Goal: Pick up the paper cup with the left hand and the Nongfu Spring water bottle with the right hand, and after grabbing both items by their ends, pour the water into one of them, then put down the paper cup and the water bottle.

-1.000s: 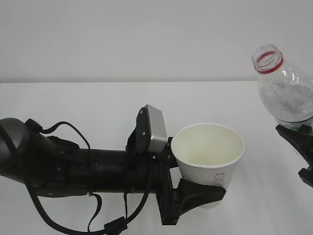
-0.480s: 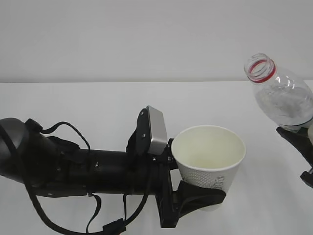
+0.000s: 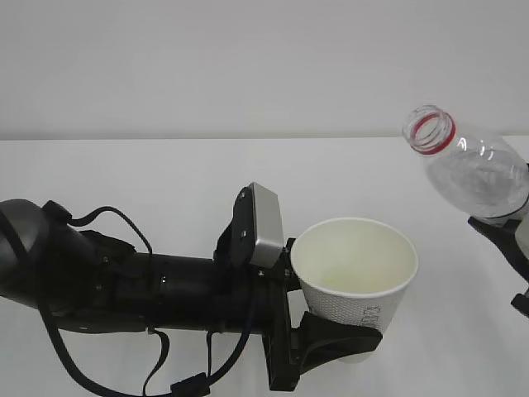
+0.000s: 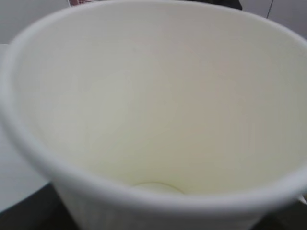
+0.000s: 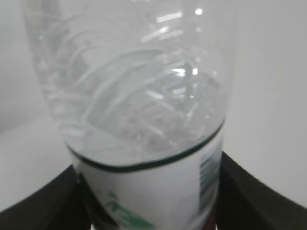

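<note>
The white paper cup is held upright above the table, its mouth open upward. My left gripper is shut on the cup's lower part. In the left wrist view the paper cup fills the frame and hides most of the fingers; its inside looks dry. The clear Nongfu Spring water bottle is at the right, uncapped, leaning left with its red-ringed mouth up and to the right of the cup's rim. My right gripper is shut on the bottle at its label, black fingers on both sides. I cannot make out water.
My left arm, with its grey camera module and loose cables, lies across the lower left. The white table runs back to a plain white wall. The right gripper is cut by the frame's right edge.
The bottle has tipped further to the left, and its mouth has moved left and down toward the cup. The cup has hardly moved.
</note>
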Controlling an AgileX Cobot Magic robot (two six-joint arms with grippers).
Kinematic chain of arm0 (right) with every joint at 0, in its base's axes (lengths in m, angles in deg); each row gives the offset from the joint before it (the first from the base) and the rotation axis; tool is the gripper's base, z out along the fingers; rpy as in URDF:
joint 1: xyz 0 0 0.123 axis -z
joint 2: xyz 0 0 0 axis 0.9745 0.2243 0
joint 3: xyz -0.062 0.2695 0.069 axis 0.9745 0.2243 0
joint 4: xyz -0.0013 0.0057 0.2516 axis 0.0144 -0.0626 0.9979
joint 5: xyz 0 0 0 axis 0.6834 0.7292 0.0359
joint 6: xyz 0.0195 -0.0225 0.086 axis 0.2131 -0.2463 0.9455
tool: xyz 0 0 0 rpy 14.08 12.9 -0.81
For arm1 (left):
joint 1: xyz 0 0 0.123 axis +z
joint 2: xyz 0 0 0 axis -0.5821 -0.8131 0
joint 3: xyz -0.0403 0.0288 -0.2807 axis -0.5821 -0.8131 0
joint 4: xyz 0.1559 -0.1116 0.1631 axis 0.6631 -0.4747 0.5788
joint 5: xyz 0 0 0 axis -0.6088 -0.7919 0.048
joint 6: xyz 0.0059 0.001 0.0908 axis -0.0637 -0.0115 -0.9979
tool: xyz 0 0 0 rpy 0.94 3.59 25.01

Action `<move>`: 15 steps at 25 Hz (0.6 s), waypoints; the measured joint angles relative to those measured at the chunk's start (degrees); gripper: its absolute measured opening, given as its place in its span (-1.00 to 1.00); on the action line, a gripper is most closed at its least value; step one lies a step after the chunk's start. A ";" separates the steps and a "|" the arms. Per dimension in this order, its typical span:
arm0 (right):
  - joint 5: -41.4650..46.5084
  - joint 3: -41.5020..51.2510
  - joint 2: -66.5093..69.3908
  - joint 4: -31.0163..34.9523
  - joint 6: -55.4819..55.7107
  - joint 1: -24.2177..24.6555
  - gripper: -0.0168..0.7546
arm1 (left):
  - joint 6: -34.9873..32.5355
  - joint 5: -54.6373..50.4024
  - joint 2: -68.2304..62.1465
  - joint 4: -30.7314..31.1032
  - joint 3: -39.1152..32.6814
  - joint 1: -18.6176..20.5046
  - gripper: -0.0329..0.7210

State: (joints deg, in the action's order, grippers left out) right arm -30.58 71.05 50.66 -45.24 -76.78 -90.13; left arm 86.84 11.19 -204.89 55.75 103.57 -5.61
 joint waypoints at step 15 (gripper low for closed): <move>-3.34 0.00 0.00 0.00 -3.50 0.00 0.32 | 0.00 0.00 0.00 0.00 0.00 0.00 0.52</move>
State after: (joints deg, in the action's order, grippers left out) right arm -33.93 71.05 50.66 -45.24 -80.28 -90.13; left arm 86.84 11.19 -204.89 55.75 103.57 -5.61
